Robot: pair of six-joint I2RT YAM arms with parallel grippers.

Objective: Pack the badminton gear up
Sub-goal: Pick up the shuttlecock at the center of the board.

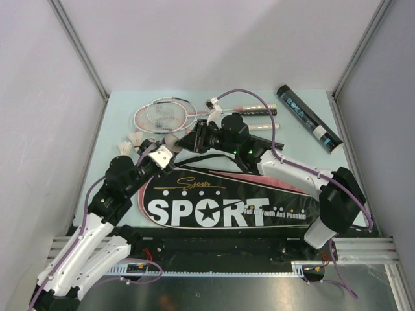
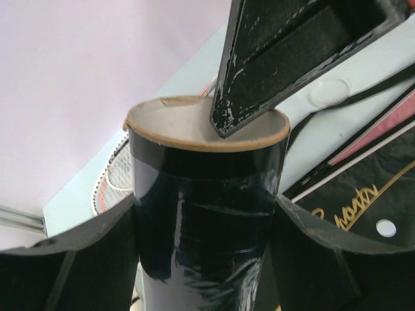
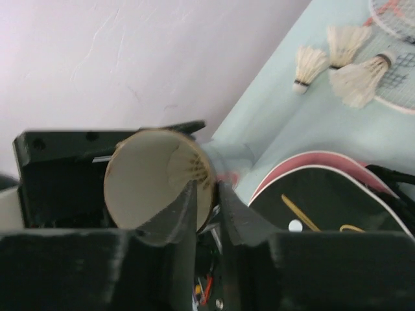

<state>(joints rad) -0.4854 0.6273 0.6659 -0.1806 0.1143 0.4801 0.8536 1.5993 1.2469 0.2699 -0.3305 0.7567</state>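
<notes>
**Open tube [image 2: 207, 194] held aloft above the worktop [image 1: 117, 123], by the racket bag's [image 1: 227, 201] edge**
The left fingers [image 2: 71, 265] clamp the dark tube's sides. One of the right fingers [image 3: 172, 223] dips into its mouth, the other sits just outside the rim; whether they pinch it cannot be told.

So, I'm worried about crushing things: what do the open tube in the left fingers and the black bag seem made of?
Tube: probably cardboard, going by its tan raw rim and matte pale inside, under a glossy dark wrap catching reflections. Bag: seemingly soft synthetic fabric, matte black with printed white lettering and pink edging; the fibre is unclear.
</notes>
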